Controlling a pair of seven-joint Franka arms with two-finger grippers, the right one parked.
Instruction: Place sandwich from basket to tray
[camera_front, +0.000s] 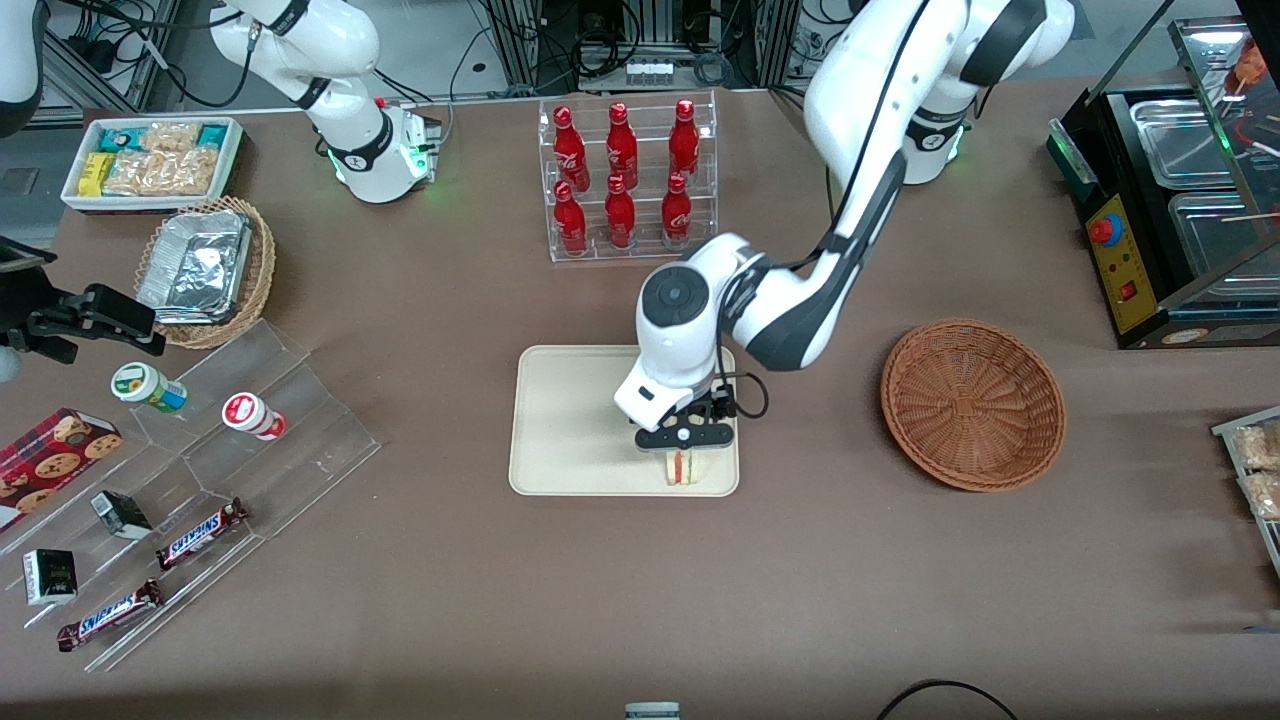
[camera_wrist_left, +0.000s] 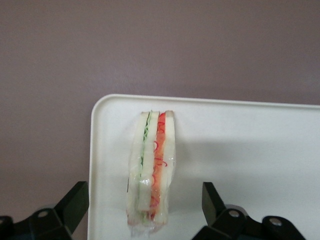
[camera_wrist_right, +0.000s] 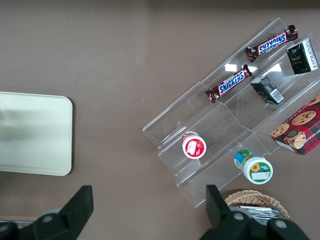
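the gripper (camera_front: 684, 452) hovers just above the sandwich (camera_wrist_left: 151, 172) standing on the tray (camera_front: 560, 420), jaws wide and clear of it.

The gripper (camera_front: 684, 452) hangs just above the sandwich (camera_front: 683, 468), which stands on edge on the tray (camera_front: 560, 430) at its nearer rim. The basket (camera_front: 972, 403) sits well apart, toward the working arm's end.
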